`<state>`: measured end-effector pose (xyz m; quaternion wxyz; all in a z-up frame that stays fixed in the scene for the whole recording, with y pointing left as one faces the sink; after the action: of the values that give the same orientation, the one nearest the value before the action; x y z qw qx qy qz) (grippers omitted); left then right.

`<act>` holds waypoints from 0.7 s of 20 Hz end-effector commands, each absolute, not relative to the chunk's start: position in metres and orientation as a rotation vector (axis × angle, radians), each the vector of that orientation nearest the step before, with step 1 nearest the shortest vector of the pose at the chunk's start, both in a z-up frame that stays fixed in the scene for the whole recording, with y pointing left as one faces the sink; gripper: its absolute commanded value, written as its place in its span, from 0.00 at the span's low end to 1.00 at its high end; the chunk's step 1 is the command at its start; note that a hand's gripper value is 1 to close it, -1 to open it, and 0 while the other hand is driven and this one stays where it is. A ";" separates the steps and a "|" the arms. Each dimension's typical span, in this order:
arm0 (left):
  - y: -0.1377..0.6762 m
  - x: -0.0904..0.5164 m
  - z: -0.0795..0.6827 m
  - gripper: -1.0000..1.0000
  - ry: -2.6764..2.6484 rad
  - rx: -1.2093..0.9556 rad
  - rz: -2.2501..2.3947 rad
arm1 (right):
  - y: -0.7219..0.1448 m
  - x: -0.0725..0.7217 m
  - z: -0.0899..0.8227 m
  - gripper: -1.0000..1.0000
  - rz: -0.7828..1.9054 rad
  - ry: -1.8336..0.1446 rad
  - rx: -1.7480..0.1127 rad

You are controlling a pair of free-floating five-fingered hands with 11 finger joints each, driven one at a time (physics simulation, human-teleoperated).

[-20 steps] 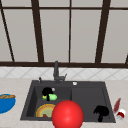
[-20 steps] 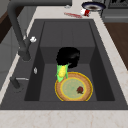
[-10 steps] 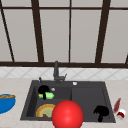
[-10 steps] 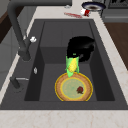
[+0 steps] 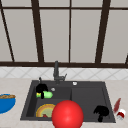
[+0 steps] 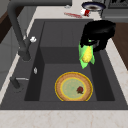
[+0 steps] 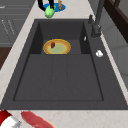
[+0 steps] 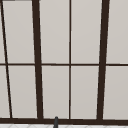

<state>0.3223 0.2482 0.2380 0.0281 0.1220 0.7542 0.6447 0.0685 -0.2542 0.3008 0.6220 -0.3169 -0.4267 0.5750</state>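
Observation:
My left hand (image 5: 41, 88) is shut on a corn cob in a green husk (image 5: 45, 95) and holds it in the air over the sink's left basin. In the left side view that hand (image 6: 98, 32) grips the cob's top, and the corn (image 6: 86, 53) hangs tip down, above and behind a round yellow plate (image 6: 73, 86). The plate lies on the basin floor with a small red bit on it. From the right, the corn (image 7: 49, 12) shows at the sink's far end, past the plate (image 7: 57, 47). My right hand (image 5: 101, 111) hovers idle over the sink's right front corner, fingers relaxed.
A dark faucet (image 5: 56, 72) stands behind the black sink (image 5: 87, 95). A blue bowl (image 5: 6, 102) sits on the left counter. A red-and-white can (image 5: 118, 110) lies on the right counter. A big red ball (image 5: 67, 115) hangs in front of the front camera.
My left hand has lifted the corn up and away from just above the plate. The right hand has stayed still.

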 end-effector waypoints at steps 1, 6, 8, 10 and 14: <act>0.250 0.299 0.266 1.00 2.274 0.338 2.022 | -0.254 0.069 0.301 0.50 1.321 -0.980 -0.728; 0.256 0.266 0.298 1.00 2.273 0.345 2.034 | -0.254 0.069 0.301 0.50 1.321 -0.980 -0.728; 0.261 0.252 0.309 1.00 2.278 0.352 2.034 | -0.254 0.069 0.301 0.50 1.321 -0.980 -0.728; 0.270 0.242 0.323 1.00 2.293 0.366 2.026 | -0.254 0.069 0.301 0.50 1.321 -0.980 -0.728; 0.294 0.233 0.343 1.00 2.315 0.380 2.011 | -0.254 0.069 0.301 0.50 1.321 -0.980 -0.728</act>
<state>0.2400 0.2742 0.3274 0.0256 0.1232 0.7488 0.6507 0.0685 -0.2542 0.3008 0.6220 -0.3169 -0.4267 0.5750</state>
